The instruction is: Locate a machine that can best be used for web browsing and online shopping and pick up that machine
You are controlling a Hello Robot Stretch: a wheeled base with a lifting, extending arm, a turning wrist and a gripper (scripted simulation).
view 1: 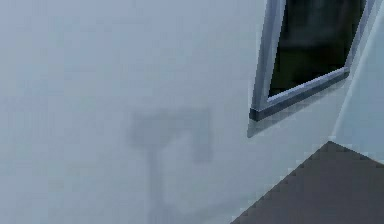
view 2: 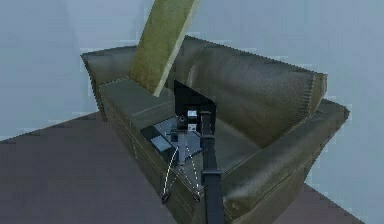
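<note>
**Hand at the laptop, grasp to settle**

My gripper [view 2: 180, 133] sits at the far end of my arm [view 2: 211, 175], at the open laptop [view 2: 192, 102] on the sofa [view 2: 270, 95] seat. My fingers are set open, and I hold nothing. I judge the grasp is next: take the base squarely, then lift straight up, clear of the leaning tan board [view 2: 165, 45].
</note>
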